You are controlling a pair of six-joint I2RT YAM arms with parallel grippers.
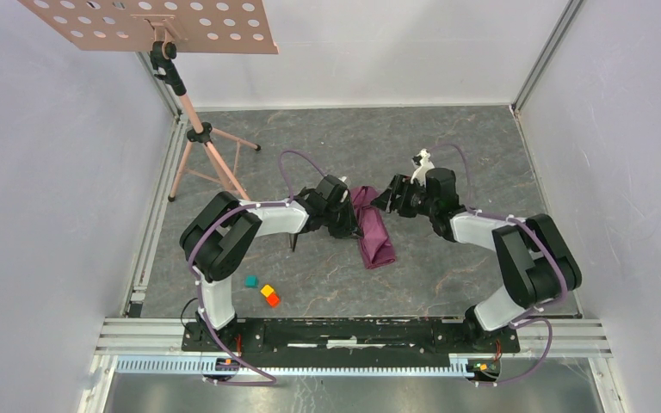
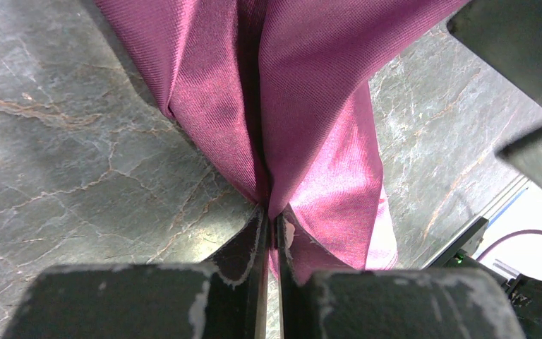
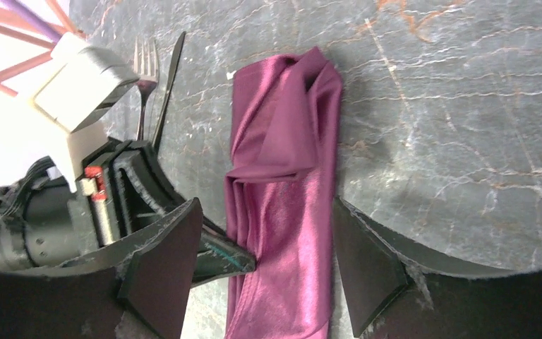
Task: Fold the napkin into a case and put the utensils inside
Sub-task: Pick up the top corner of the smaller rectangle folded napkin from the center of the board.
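Left tool (image 2: 272, 217) low, pinching napkin (image 2: 310, 85), right tool (image 3: 261, 219) spread

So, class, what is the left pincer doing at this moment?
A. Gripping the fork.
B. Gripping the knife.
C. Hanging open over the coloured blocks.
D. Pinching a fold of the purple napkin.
D: in the left wrist view the left pincer is shut on a fold of the napkin, while the fork and knife lie loose on the table.
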